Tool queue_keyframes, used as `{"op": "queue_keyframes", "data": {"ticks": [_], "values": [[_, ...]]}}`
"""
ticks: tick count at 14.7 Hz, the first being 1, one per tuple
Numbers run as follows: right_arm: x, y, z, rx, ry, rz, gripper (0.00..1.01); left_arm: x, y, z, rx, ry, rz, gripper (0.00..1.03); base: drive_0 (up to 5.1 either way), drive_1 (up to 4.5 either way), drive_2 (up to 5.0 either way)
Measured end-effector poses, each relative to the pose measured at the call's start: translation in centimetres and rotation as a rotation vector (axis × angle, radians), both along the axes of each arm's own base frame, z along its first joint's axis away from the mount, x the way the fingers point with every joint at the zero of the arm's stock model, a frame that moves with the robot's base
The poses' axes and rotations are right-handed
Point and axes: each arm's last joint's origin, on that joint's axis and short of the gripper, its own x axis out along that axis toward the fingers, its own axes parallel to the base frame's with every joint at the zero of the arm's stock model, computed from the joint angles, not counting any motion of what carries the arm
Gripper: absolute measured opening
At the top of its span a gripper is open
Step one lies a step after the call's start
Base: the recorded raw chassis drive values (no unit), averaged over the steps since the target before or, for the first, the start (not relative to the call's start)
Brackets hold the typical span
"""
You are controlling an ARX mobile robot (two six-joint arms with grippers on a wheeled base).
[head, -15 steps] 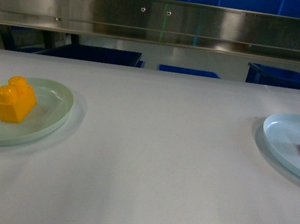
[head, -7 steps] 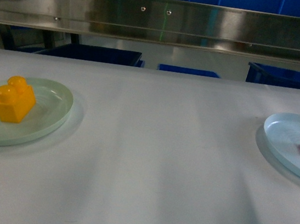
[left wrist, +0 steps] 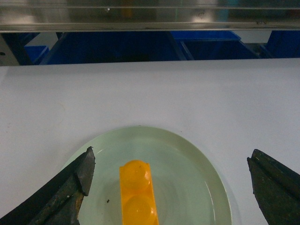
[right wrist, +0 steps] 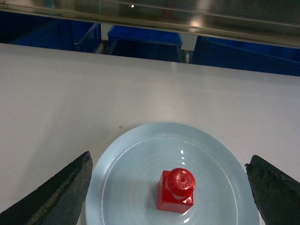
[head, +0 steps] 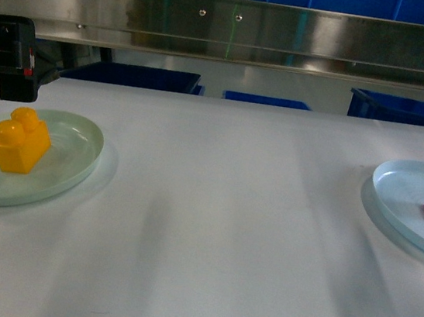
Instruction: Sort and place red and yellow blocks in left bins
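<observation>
Yellow block (head: 21, 140) sits on the pale green plate (head: 70, 163) at the far left of the table (head: 218, 230); we see the left gripper (left wrist: 171, 187) hovering over it, jaws spread wide and holding nothing, one finger to each side of the block, clear of it. We judge it is parked there to line up a straight-down pick: the block falls between the two fingers in the left wrist view, nearer the left one. In that view the block's long axis runs away from the camera toward the far edge of the table, two studs in a row, studs up. So the narrow width faces the jaws, which should suit a close across the short sides. In the head view the gripper body shows as a dark mass above and behind the plate.

Middle of the table carries nothing we need. Beyond the far edge, under the steel rail (head: 229, 28), we see blue bins (head: 129, 76); which one is the target we cannot tell.

Red block (right wrist: 176, 190) stands on the pale blue plate (right wrist: 122, 178) at the right, half cut off in the head view. Right gripper (right wrist: 168, 192) hangs over it too, jaws wide apart, empty, straddling the plate. Only one stud is visible, pointing up; its long axis we cannot tell.
</observation>
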Motion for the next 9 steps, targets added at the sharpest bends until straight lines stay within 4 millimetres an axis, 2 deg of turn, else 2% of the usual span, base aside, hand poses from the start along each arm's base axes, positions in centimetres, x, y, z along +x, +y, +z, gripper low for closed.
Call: {"op": "queue_keyframes", "data": {"ticks": [9], "values": [[-0.02,0.11,-0.05,-0.002,0.004,0.002,0.98,-0.03,0.00,-0.08,0.000,0.006,0.000,0.98,0.0,0.00,0.0]]}}
